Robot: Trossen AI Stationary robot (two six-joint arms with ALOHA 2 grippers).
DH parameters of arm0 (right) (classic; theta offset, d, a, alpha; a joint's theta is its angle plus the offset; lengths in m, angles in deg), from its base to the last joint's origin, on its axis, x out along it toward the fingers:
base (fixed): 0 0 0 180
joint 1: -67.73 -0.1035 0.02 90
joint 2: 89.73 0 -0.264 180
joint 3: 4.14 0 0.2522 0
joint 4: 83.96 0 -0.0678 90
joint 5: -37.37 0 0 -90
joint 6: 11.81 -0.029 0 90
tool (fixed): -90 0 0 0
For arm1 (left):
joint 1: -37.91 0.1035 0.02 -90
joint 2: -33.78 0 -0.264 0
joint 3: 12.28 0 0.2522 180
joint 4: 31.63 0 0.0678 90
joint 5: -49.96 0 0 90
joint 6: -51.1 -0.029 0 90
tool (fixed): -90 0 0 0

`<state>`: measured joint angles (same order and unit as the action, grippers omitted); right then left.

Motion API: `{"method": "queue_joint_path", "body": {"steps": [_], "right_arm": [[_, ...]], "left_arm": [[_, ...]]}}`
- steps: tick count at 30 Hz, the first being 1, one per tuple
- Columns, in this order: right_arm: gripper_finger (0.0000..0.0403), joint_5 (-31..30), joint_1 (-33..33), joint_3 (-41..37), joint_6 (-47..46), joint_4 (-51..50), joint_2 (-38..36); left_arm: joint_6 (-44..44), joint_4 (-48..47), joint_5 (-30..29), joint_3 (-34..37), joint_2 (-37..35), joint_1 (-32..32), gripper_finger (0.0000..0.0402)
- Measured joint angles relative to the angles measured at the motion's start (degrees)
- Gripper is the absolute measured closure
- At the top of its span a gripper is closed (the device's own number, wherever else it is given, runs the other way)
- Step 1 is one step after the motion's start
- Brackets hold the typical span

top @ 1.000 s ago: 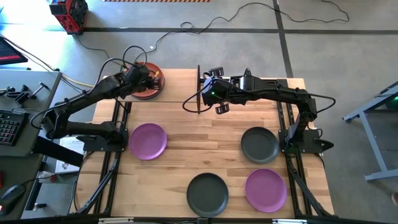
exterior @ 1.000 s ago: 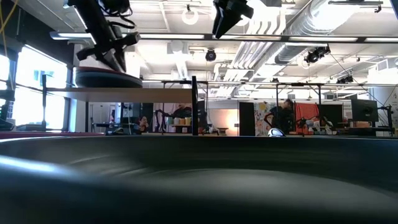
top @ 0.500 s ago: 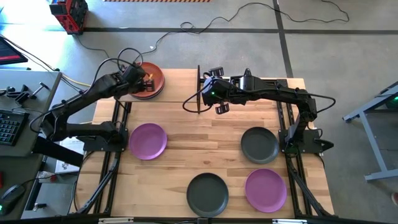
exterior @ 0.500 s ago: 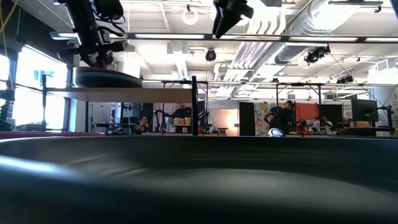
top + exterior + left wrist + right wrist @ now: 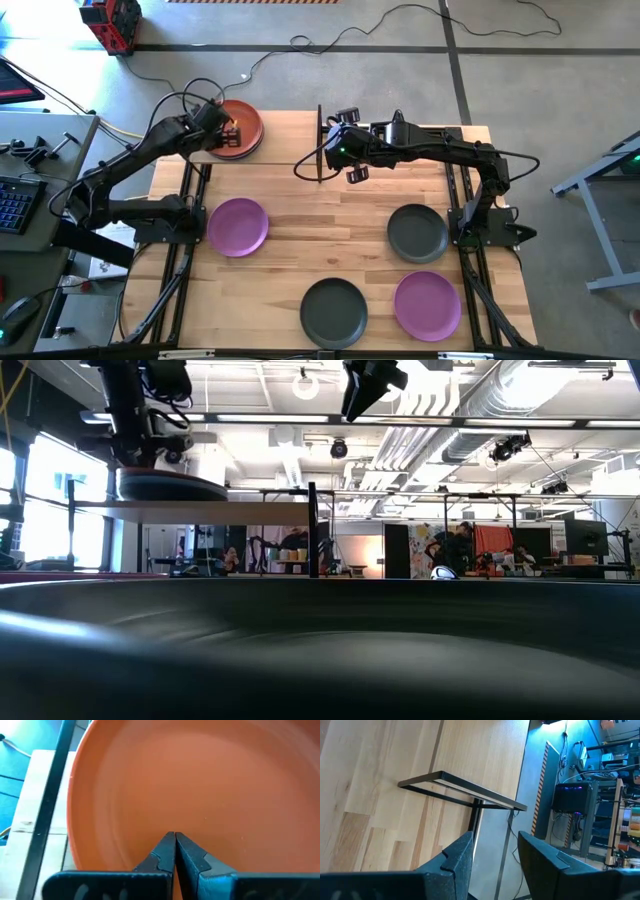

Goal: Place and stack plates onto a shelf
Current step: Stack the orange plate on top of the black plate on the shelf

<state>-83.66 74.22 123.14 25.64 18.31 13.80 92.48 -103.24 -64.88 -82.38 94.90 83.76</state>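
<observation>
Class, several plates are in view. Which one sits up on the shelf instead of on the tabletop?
The orange plate, at the table's far left corner under the left gripper. The two purple and two dark grey plates all lie flat on the tabletop.

bright ceiling glare, blurred low foreground

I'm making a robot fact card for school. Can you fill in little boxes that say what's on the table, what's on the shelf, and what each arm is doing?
shelf: small light-wood panel on black posts, at the table's far edge
on the shelf: orange plate, topmost there
on the table: two purple plates, two dark grey plates
left gripper: fingers shut, above the orange plate
right gripper: open and empty, beside the shelf
</observation>
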Motion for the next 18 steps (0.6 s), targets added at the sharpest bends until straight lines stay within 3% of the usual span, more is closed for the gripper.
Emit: {"method": "queue_joint_path", "body": {"steps": [18], "right_arm": [[0.0261, 0.0, 0.0, 0.0, -0.2, 0.0, 0.0]], "left_arm": [[0.0, -2.3, -3.2, 0.0, -0.3, 2.6, 0.0401]]}}
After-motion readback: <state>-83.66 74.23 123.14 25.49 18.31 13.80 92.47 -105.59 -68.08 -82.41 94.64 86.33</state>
